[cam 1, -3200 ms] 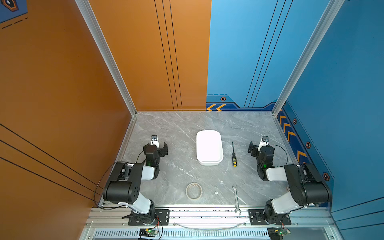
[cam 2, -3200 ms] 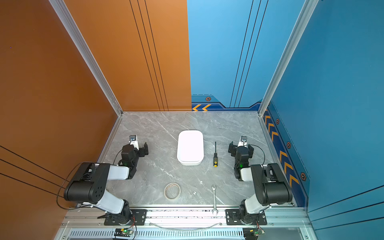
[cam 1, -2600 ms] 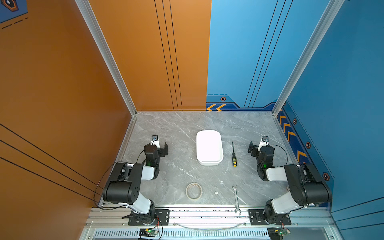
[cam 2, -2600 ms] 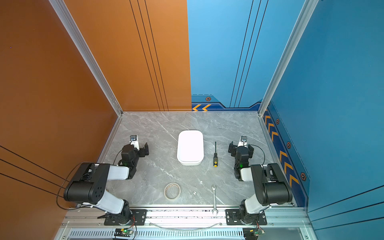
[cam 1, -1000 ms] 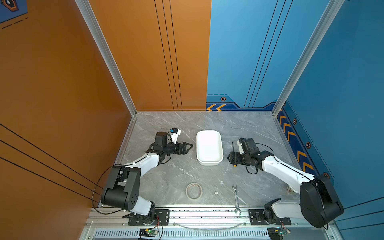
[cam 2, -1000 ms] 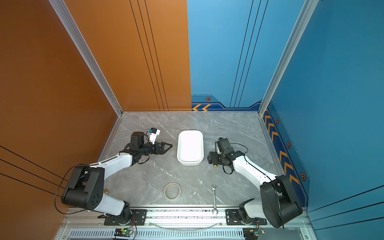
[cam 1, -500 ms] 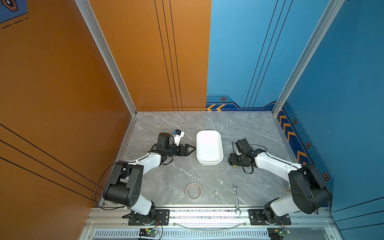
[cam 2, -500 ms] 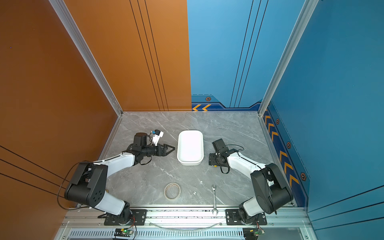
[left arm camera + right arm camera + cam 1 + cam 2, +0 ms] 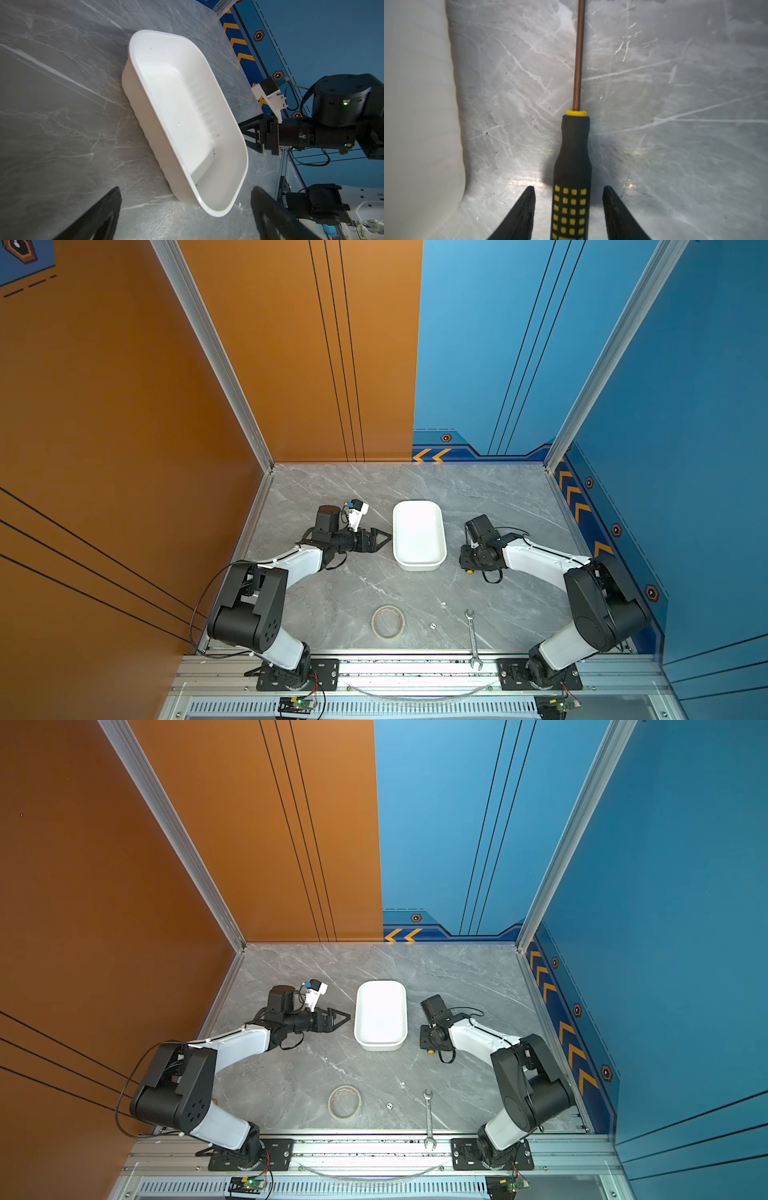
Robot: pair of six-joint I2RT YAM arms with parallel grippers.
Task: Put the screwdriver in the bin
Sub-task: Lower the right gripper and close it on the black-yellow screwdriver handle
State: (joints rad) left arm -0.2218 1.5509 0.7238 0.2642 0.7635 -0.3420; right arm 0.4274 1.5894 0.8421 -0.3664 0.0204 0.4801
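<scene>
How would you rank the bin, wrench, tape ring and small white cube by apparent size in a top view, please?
1. bin
2. wrench and tape ring: not ranked, since the wrench is longer and the ring is wider
3. white cube

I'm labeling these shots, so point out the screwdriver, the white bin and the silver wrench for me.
screwdriver [image 9: 572, 155]: right wrist view, on the black handle.
bin [image 9: 419, 531]: in a top view, on its bare floor.
wrench [image 9: 473, 639]: in a top view, on the middle of its shaft.
</scene>
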